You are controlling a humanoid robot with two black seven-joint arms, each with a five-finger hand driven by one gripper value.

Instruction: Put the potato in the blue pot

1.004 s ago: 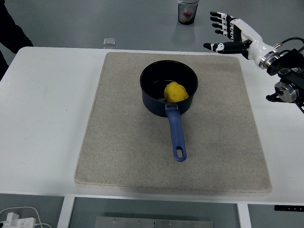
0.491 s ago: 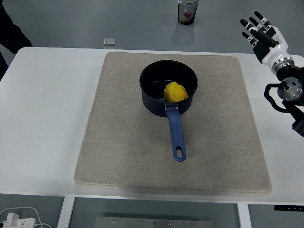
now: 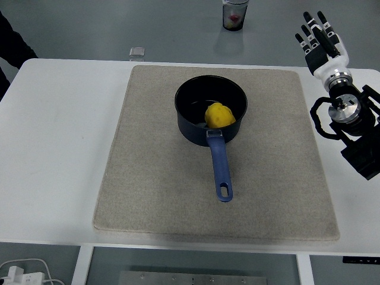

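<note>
Since half a second ago my right hand (image 3: 321, 43) has slid slightly left, so that more of the black wrist and forearm shows at the right edge of the table (image 3: 59, 148); a second ago that same hand was lying flat with its fingers pointing left, and now it stands up with the fingers (image 3: 310, 37) pointing away from me, straight and held loosely together, gripping nothing. Nothing on the mat has shifted in that time. I count one potato (image 3: 219, 114), one pot (image 3: 202, 98), one grey mat (image 3: 154, 178), one cup (image 3: 234, 14) beyond the far edge of the table, one small clear square thing (image 3: 136, 53) near that edge, and one robot hand in view; my left hand does not show. From the fingers, the yellow potato is well apart, off to their left and nearer to me, resting inside the dark blue pot against its near wall, just above where the blue handle (image 3: 220, 166) joins. A dark sleeve (image 3: 12, 41) of a person shows at the top left corner.
</note>
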